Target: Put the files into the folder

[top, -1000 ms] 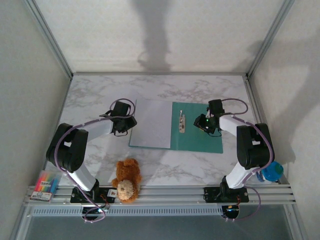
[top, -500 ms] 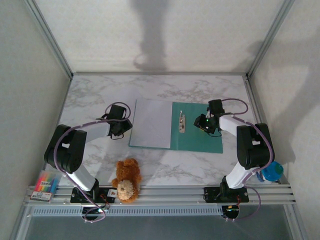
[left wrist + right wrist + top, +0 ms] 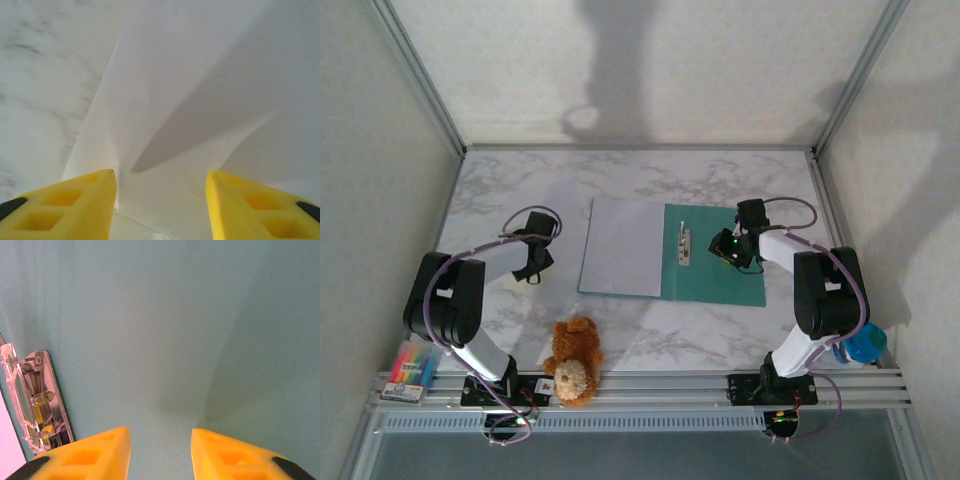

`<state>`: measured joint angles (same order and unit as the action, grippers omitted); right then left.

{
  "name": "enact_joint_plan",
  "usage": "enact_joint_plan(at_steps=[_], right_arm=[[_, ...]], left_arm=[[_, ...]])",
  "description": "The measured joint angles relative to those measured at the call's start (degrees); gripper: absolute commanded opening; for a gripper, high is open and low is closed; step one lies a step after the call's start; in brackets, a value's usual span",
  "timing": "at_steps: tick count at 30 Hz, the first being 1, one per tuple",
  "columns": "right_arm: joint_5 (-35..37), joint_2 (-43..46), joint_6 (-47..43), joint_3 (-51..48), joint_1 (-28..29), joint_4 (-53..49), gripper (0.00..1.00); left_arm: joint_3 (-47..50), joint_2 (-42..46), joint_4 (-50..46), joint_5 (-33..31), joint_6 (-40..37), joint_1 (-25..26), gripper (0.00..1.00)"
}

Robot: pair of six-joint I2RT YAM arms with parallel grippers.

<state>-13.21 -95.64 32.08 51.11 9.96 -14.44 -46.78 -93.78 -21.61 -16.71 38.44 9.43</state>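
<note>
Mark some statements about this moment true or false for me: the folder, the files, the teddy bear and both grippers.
1. The folder lies open on the table. True.
2. The files rest on the folder's right half. False: they lie on its left half; the right half is bare teal.
3. The right gripper is over the teal half, jaws apart with nothing between them. True.
4. The left gripper is clamped on the files. False: its jaws stand apart and empty, left of the folder.
5. The teddy bear sits on the folder. False: it sits at the table's near edge, apart from the folder.
</note>
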Motion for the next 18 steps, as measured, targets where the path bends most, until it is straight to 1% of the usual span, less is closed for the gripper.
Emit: enact_joint_plan(at_steps=[5, 9, 10, 13, 16, 18], right_arm=[[0.13, 2.95, -0.37, 0.04, -0.07, -0.94, 0.4], [-0.2, 5.42, -0.37, 1.42, -0.07, -2.56, 0.43], [-0.48, 5.97, -0.37, 2.1, -0.07, -2.8, 0.44], [-1.49, 6.99, 0.2, 4.09, 0.22, -2.93, 0.47], [-2.6, 7.26, 1.6, 6.08, 1.53, -2.54, 0.49], [-3.28, 7.21, 2.56, 7.48, 3.39, -2.21, 0.51]], left_arm=[[1.07, 2.19, -2.34, -0.44, -1.05, -1.66, 0.52], [1.16, 7.06, -2.84, 1.77, -1.81, -1.66, 0.56], [1.14, 8.81, -2.8, 2.4, -2.16, -1.73, 0.6], [0.72, 12.98, -2.29, 4.17, -3.58, -2.25, 0.81], [0.04, 15.72, -0.26, 6.38, -4.46, -4.11, 0.99], [0.02, 16.94, 1.46, 7.34, -4.7, -5.81, 1.0]])
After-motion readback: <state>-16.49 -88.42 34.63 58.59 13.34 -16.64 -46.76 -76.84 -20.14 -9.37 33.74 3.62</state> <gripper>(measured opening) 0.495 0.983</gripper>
